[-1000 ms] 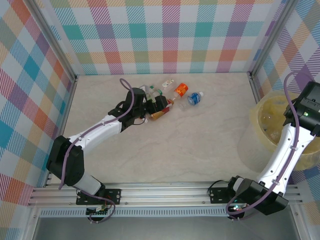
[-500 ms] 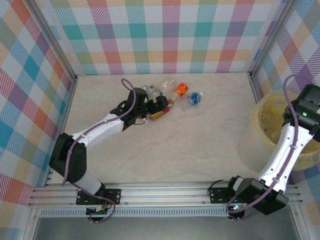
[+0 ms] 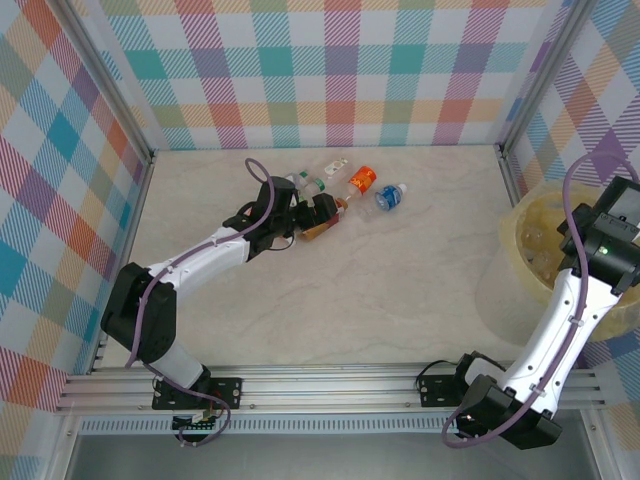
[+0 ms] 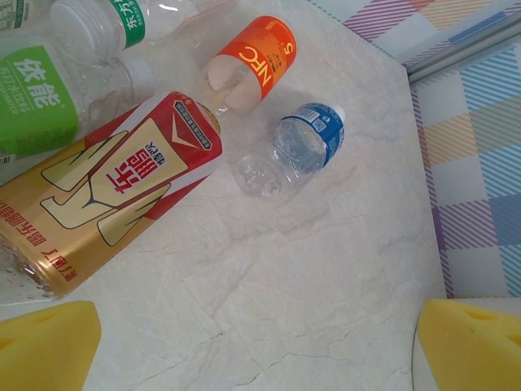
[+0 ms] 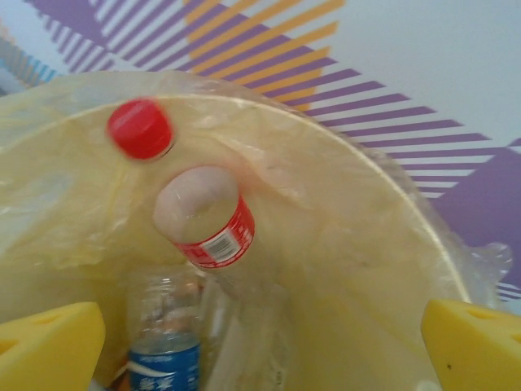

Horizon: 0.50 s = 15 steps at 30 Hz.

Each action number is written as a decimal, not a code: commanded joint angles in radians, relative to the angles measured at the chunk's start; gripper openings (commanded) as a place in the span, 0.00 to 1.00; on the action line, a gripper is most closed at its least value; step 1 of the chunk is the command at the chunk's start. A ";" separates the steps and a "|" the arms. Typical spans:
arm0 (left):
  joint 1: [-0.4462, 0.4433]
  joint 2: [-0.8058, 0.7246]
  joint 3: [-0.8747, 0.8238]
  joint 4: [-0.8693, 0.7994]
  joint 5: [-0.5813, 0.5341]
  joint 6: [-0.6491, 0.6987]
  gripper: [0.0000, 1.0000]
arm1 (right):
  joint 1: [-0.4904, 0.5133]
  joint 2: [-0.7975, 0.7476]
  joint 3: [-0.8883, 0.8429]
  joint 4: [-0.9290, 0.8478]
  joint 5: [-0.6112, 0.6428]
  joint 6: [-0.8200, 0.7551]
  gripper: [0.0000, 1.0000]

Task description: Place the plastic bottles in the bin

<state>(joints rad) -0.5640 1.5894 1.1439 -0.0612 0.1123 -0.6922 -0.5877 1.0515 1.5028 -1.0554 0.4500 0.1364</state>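
- My right pincer (image 5: 260,350) hangs over the bin (image 5: 366,163). Its yellow pads (image 5: 49,338) are spread to the edges of the wrist view with nothing between them, so it is open and empty. That fits a release point above the tub's mouth.
- Inside the bin lie a red-labelled bottle (image 5: 207,220) with a red cap (image 5: 140,129), and a blue-banded bottle (image 5: 163,346). I judge the job to be partly done.
- In the top view the bin stands at the right edge of the table (image 4: 342,277), well apart from the bottles that lie out on the surface. That gap is why one arm drops while the other picks.
- My left pincer (image 4: 259,350) is also wide open and empty, held low beside the cluster at the far middle of the table.
- Nearest to it is the red-and-gold bottle (image 4: 106,191), lying on its side at a slant. Its neck points at the orange-labelled bottle (image 4: 256,69), and the green-labelled bottle (image 4: 41,102) is just beside it.
- The small blue-labelled bottle (image 4: 297,151) lies a little apart on bare table.
- I judge the wide spread is meant for straddling the red-and-gold bottle's broad body.
- It is round and may roll or nudge its neighbours as I close.
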 commanded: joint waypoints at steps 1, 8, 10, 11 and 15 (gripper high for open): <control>0.012 -0.003 0.024 -0.024 -0.008 -0.001 1.00 | 0.008 0.017 0.016 0.013 -0.091 0.042 1.00; 0.015 -0.002 0.024 -0.037 -0.030 -0.008 1.00 | 0.011 -0.032 0.003 0.039 -0.236 0.081 1.00; 0.016 0.006 0.031 -0.051 -0.041 -0.013 1.00 | 0.014 -0.053 0.007 0.053 -0.329 0.107 1.00; 0.018 0.010 0.034 -0.061 -0.050 -0.014 1.00 | 0.016 -0.065 0.005 0.064 -0.394 0.116 1.00; 0.027 0.018 0.040 -0.092 -0.079 -0.026 1.00 | 0.040 -0.107 -0.021 0.162 -0.677 0.166 1.00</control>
<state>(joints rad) -0.5541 1.5982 1.1488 -0.1097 0.0715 -0.6994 -0.5674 0.9718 1.4975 -0.9874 0.0242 0.2462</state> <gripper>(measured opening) 0.997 0.996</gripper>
